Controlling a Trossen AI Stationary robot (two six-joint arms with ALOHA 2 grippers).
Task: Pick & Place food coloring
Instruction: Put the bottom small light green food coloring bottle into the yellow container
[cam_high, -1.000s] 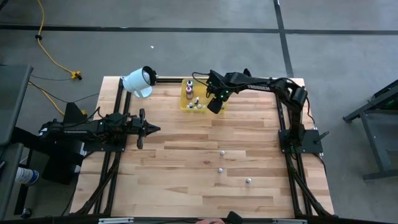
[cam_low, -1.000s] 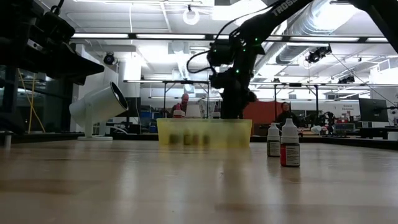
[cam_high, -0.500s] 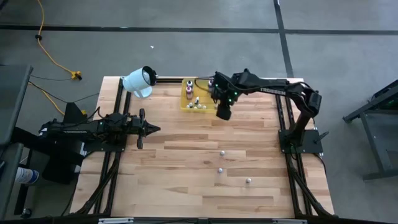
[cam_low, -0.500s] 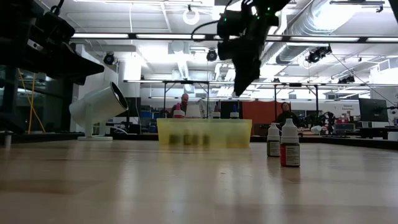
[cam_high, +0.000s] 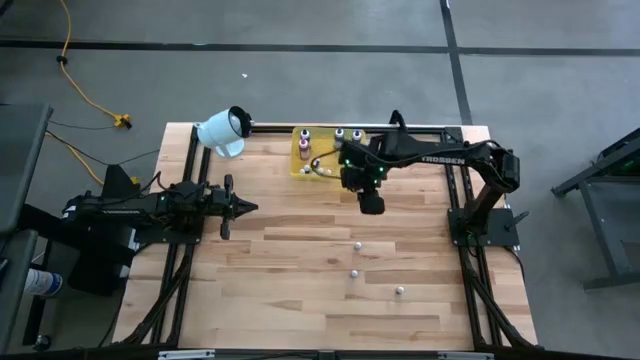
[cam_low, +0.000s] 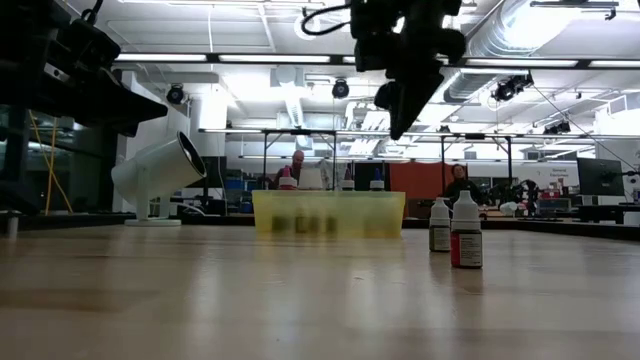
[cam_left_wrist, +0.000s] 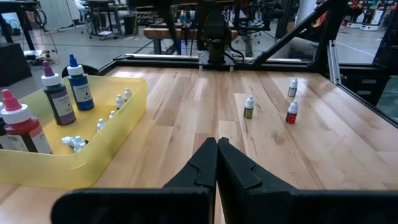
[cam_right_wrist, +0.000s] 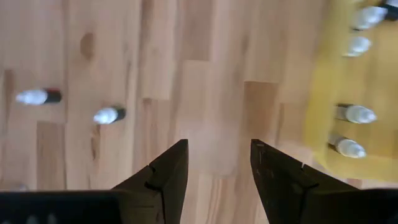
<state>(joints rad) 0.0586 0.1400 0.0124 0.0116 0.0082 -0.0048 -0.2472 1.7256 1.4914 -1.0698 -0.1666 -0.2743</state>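
At the left of the high view the left gripper (cam_high: 248, 208) is seen held well above the table's (cam_high: 290, 300) left side, pointing toward the centre; its fingers (cam_left_wrist: 211, 163) are pressed together with nothing between them, as shown in the left wrist view. At the upper left of the table a white cylinder (cam_high: 222, 130) is seen tipped on its stand.

Right of it, at the top centre of the high view, the yellow tray (cam_high: 299, 168) is placed against the table's far edge. Food coloring bottles are held inside it: taller ones with red (cam_left_wrist: 20, 129), purple (cam_left_wrist: 57, 99) and blue (cam_left_wrist: 79, 88) bodies are seen upright at one end, and small whitish droppers (cam_left_wrist: 120, 101) are gathered in the rest of it, one of them lying on its side (cam_left_wrist: 74, 143).

Just right of the tray and a little toward the picture's centre, the right gripper (cam_high: 371, 205) is held high above the bare wood, well clear of it in the low view. Its fingers (cam_right_wrist: 165, 174) are spread apart, and nothing is pinched between them.

In the lower centre of the high view three more bottles are left standing on the open table, apart from one another: one (cam_high: 357, 243) nearest the gripper, one (cam_high: 353, 272) below it, and one (cam_high: 399, 291) to the lower right. In the low view two of them (cam_low: 466, 231) are seen upright at the right, beside the tray.
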